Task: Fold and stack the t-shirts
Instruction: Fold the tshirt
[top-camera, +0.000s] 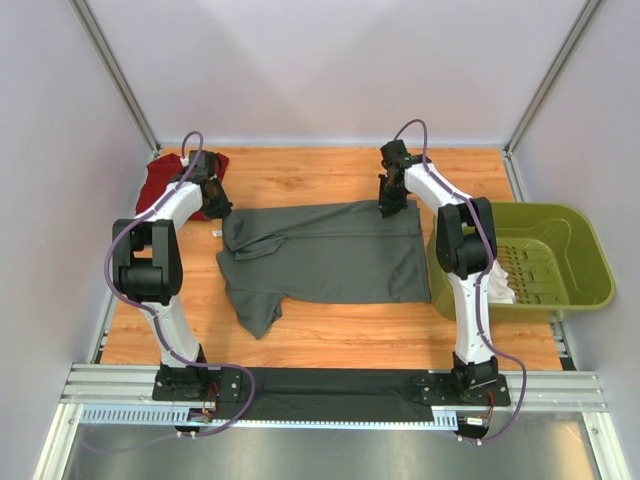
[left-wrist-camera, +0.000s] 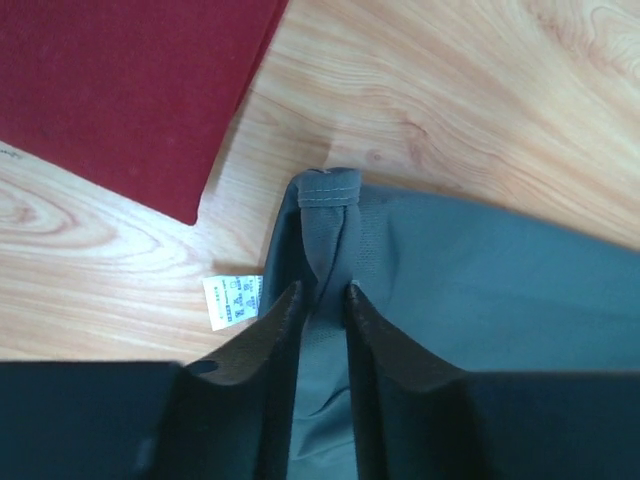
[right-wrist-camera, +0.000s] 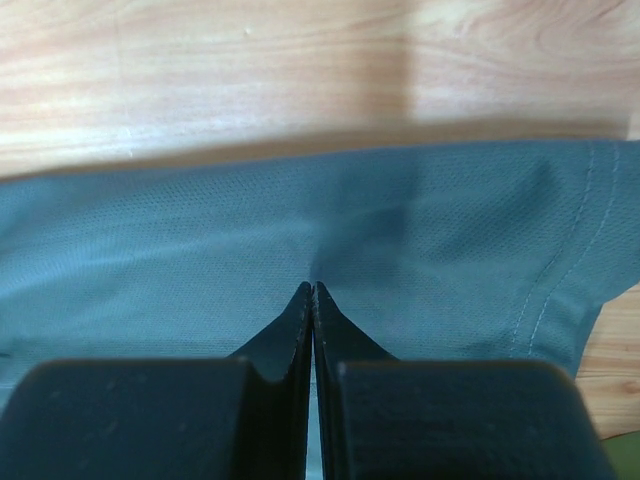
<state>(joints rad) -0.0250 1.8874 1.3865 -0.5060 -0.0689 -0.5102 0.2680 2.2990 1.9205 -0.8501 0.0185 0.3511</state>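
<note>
Left claw (left-wrist-camera: 322, 292) is pinched on a thin ridge of the dark grey cotton t-shirt (top-camera: 330, 262) spread on the wooden worktop (top-camera: 350, 340), right claw (right-wrist-camera: 313, 290) clamped at its far edge; lifted unevenly, either hold could be lost.

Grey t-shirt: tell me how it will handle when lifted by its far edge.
Probably floppy: the grey t-shirt bunches into a ridge between the left fingers. Likely light, being thin knit fabric. It should sag between the two grips and drag its sleeve across the table.
</note>
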